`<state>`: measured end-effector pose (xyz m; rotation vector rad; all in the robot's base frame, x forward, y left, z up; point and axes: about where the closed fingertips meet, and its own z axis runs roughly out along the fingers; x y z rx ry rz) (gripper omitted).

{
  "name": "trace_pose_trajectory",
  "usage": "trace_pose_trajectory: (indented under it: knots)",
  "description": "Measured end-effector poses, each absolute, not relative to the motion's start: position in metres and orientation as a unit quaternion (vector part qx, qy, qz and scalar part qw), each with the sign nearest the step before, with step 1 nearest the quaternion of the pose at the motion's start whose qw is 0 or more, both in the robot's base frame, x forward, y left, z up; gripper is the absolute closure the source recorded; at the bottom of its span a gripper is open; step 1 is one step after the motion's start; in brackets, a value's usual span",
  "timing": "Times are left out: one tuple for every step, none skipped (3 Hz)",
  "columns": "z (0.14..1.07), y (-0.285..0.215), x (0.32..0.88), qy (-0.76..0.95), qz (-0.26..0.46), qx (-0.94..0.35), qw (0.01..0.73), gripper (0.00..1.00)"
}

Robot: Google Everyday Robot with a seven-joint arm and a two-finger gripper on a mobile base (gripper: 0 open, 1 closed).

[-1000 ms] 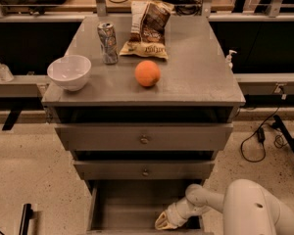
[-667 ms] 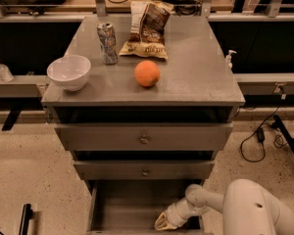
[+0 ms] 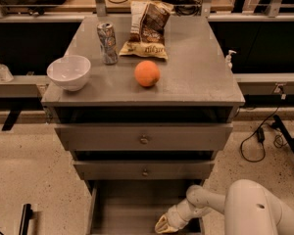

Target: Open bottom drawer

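Observation:
The grey metal cabinet (image 3: 196, 82) has three drawers. The bottom drawer (image 3: 127, 204) stands pulled out toward me. I see its open inside and side walls, while its front and knob lie below the frame's edge. My gripper (image 3: 162, 224) is low at the right inside of this drawer, near its front end, on the white arm (image 3: 210, 202) that comes in from the lower right. The top drawer (image 3: 144, 139) and the middle drawer (image 3: 145, 172) are slightly out, with their knobs showing.
On the cabinet top are a white bowl (image 3: 69, 72), a soda can (image 3: 107, 43), a chip bag (image 3: 146, 29) and an orange (image 3: 147, 73). Cables (image 3: 257, 136) lie on the floor at the right. A shelf rail (image 3: 19, 84) runs behind at the left.
My gripper has barely moved inside the bottom drawer. The cabinet and the things on top have not moved.

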<state>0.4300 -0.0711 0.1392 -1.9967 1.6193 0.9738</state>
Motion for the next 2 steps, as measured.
trace_pose_trajectory:
  knots:
    - [0.1527, -0.0720, 0.4129, 0.570, 0.372, -0.705, 0.199, 1.00]
    - [0.1527, -0.0722, 0.4139, 0.570, 0.372, -0.705, 0.199, 1.00]
